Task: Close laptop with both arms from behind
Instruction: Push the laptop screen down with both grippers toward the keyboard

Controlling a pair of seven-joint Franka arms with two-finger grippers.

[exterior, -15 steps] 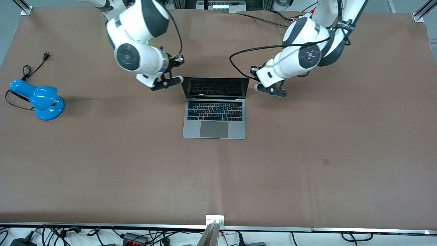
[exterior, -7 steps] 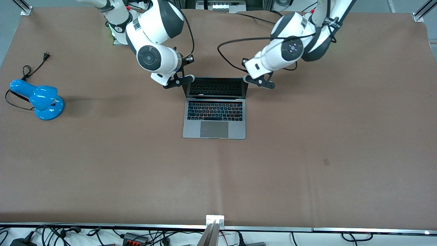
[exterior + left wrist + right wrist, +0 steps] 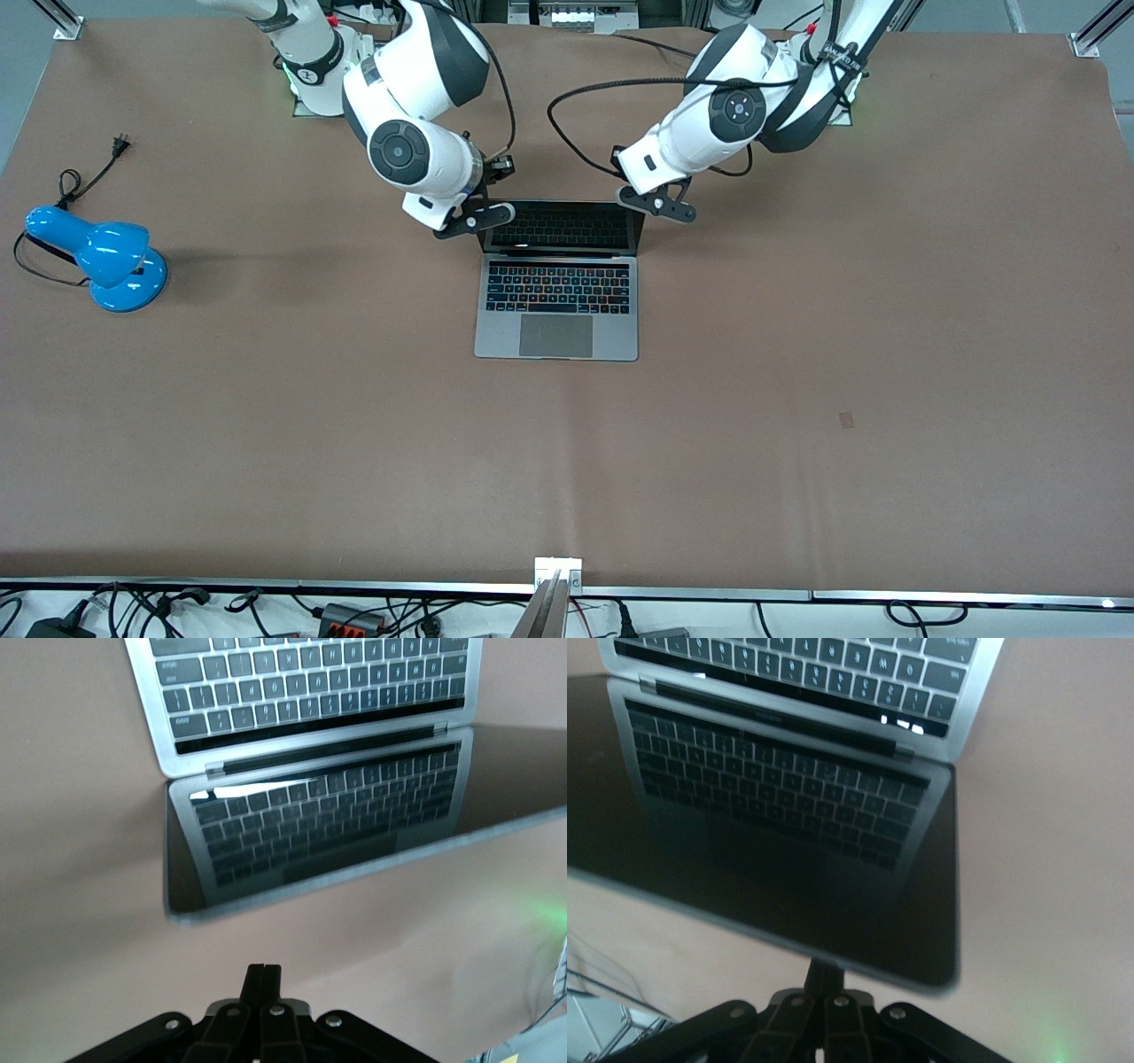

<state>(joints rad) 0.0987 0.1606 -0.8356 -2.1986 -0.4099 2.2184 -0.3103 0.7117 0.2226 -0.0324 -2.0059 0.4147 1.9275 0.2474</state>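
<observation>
- The laptop [image 3: 557, 282] sits open mid-table, keyboard and trackpad toward the front camera, dark screen upright.
- The left gripper [image 3: 656, 203] and right gripper [image 3: 472, 220], both pressed together, flank the screen's upper corners.
- A blue lamp [image 3: 99, 257] lies well apart.

Blue lamp [image 3: 99, 257], lying on brown bench [image 3: 797, 399] toward the right arm's end. Black cord [image 3: 66, 186] trailing from lamp, plug [image 3: 120, 142] resting loose on bench. Tangled cables [image 3: 266, 611] and adapters below bench edge nearest the camera.
</observation>
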